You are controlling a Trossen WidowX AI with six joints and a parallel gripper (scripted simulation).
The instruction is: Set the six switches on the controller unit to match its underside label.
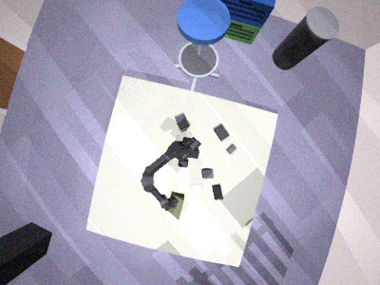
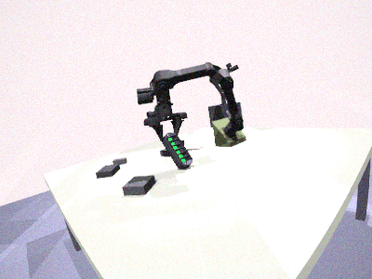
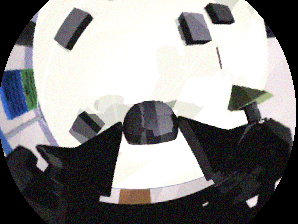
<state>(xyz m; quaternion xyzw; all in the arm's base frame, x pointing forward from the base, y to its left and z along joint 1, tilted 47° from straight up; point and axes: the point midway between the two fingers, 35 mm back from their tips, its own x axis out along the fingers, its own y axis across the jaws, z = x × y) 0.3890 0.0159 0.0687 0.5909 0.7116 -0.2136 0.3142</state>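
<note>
The dark grey controller unit [image 2: 177, 154] [image 3: 150, 131] hangs steeply tilted above the bench [image 2: 223, 209]. In the exterior view its switch side faces the camera, with a row of green switch ends along it. The positions of the single switches are too small to tell. My gripper [image 2: 168, 137] [image 3: 150, 121] is shut on the unit, with one finger at each side of its upper end. The wrist view shows only a rounded dark end of the unit between the fingertips. The underside label is not visible in any view. In the top view the arm and hand mostly hide the unit.
Dark grey modules lie around on the bench, one [image 1: 182, 122] [image 3: 86, 127] near the hand, others [image 1: 221, 132] [image 1: 207, 173] [image 1: 218, 192] farther off. A small block [image 1: 231, 148] [image 2: 120, 161] lies among them. An olive wedge-shaped piece [image 1: 178, 209] [image 2: 222, 134] stands by the arm's base.
</note>
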